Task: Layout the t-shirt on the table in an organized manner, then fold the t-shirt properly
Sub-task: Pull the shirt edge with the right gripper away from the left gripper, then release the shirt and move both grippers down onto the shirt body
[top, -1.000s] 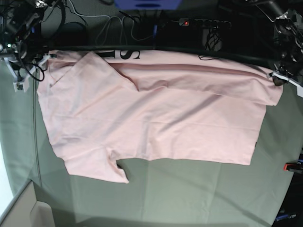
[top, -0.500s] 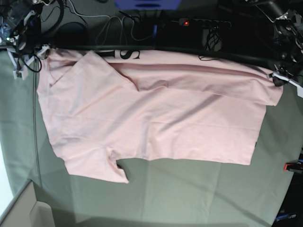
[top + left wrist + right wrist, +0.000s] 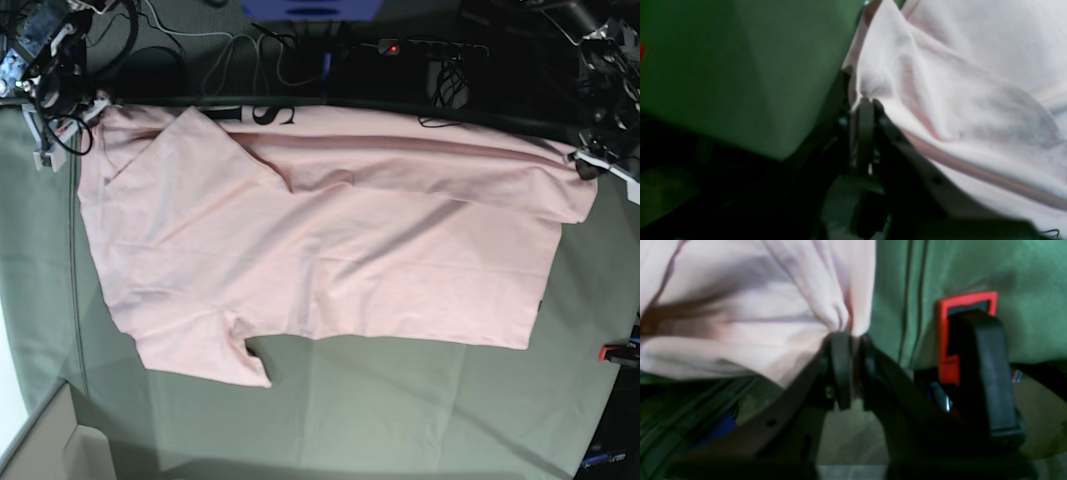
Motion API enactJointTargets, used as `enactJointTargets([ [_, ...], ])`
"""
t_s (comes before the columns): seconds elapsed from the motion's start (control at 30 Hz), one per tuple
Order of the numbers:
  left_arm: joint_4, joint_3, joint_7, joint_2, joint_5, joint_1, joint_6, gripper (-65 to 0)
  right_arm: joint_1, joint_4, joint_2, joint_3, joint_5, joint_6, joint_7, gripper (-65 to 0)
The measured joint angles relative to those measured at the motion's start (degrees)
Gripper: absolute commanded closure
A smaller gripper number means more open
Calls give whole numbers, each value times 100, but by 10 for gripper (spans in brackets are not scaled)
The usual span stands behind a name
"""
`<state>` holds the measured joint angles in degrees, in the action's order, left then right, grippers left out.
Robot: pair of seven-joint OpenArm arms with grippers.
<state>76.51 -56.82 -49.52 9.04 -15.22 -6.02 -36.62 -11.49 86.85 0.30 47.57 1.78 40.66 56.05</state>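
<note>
The light pink t-shirt [image 3: 330, 240] lies spread across the grey-green table [image 3: 400, 410], its far edge folded over so black lettering shows at the top. At the shirt's far right corner, my left gripper [image 3: 584, 166] is shut on the fabric. The left wrist view shows its jaws [image 3: 868, 101] pinching a fold of the t-shirt [image 3: 957, 83]. My right gripper [image 3: 88, 110] is at the far left corner. In the right wrist view it [image 3: 851, 335] is shut on bunched pink t-shirt cloth [image 3: 756, 306].
A red and black clamp [image 3: 960, 336] grips the table edge just beside my right gripper. Another red clamp [image 3: 612, 352] sits at the right edge. Cables and a power strip [image 3: 430, 47] lie beyond the far edge. A cardboard box [image 3: 50, 450] stands at the near left corner.
My right gripper has shifted slightly at the far left corner and closed on the shirt. The left gripper and the rest of the shirt have stayed put.
</note>
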Motion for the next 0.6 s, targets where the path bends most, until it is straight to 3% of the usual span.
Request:
enactJointTargets([
  [0.07,0,-7,-2,2,2,-4,0,-58,2,-4,94,-7,-13,0,9,-17],
  [0.2,0,-9,-2,31,4,-2,22,-252,0,4,236,4,-136,0,13,-61],
  [0.27,2,-11,0,28,9,-4,22,-309,0,22,289,4,-140,-2,35,-99],
  [0.6,50,-31,2,17,-35,-94,20,-327,-37,538,297,11,-179,-20,50,-274],
])
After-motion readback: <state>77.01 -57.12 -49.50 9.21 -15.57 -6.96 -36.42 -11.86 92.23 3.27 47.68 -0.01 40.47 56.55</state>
